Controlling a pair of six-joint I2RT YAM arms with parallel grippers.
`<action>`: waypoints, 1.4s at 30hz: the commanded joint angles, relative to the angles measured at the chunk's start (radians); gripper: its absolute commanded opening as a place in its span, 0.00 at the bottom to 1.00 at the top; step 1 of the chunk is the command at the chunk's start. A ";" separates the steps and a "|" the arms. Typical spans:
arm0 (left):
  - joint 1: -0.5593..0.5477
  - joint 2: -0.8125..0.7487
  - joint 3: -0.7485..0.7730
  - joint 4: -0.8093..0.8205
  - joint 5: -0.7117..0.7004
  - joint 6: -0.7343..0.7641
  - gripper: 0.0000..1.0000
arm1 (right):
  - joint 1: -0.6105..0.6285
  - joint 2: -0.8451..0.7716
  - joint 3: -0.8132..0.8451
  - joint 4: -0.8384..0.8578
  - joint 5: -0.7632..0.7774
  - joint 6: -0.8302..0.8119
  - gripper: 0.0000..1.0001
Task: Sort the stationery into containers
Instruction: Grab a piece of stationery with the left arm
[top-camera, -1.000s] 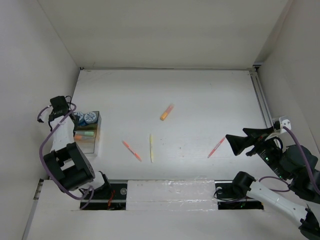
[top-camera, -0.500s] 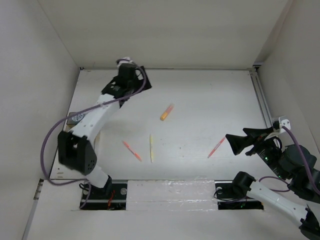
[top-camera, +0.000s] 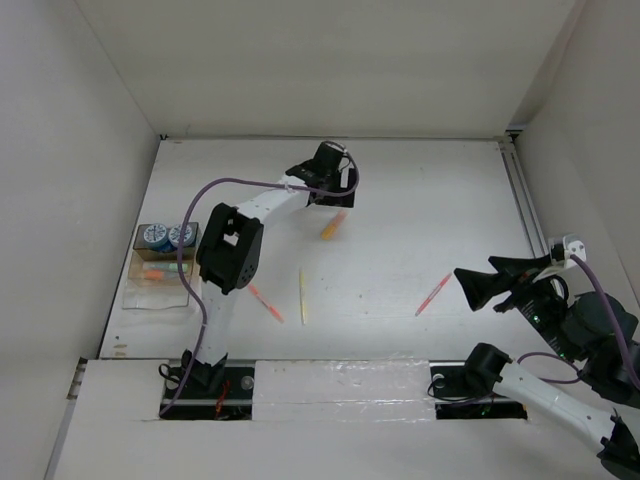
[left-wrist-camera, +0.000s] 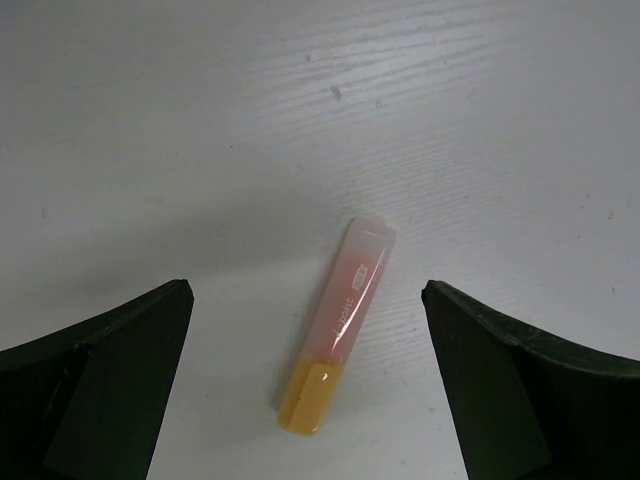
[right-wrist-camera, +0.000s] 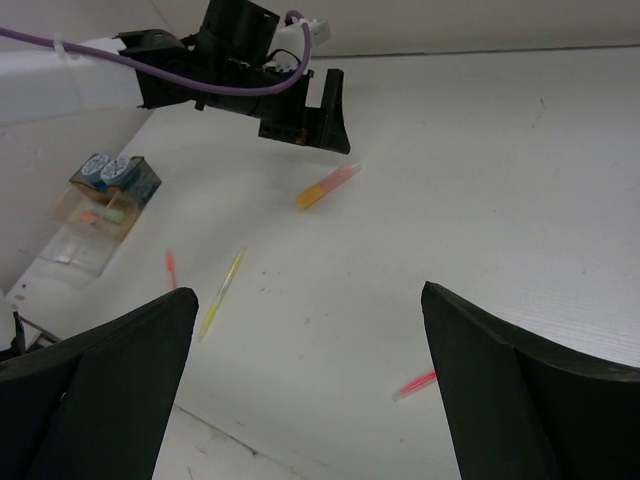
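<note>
I'm hovering the left pincer (left-wrist-camera: 305, 292) wide and empty above the orange highlighter (left-wrist-camera: 337, 325), which is lying on the bare tabletop (top-camera: 430, 200) well apart from the tray (top-camera: 155, 300), and I'm aiming to straddle its barrel squarely, dropping straight down before closing gently.

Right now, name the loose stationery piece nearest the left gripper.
The stubby orange highlighter, under the open left gripper; the thin orange-red pen, yellow pen and pink pen lie nearer the bases.
</note>
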 joint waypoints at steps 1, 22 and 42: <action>-0.019 -0.013 0.054 -0.037 -0.043 0.033 0.99 | 0.007 -0.011 0.003 0.025 0.015 0.006 1.00; -0.028 0.023 -0.056 -0.069 -0.006 0.042 0.52 | 0.007 0.000 0.003 0.025 0.006 0.006 1.00; -0.076 0.122 -0.024 -0.163 -0.120 0.011 0.22 | 0.007 -0.009 0.003 0.035 0.006 0.006 1.00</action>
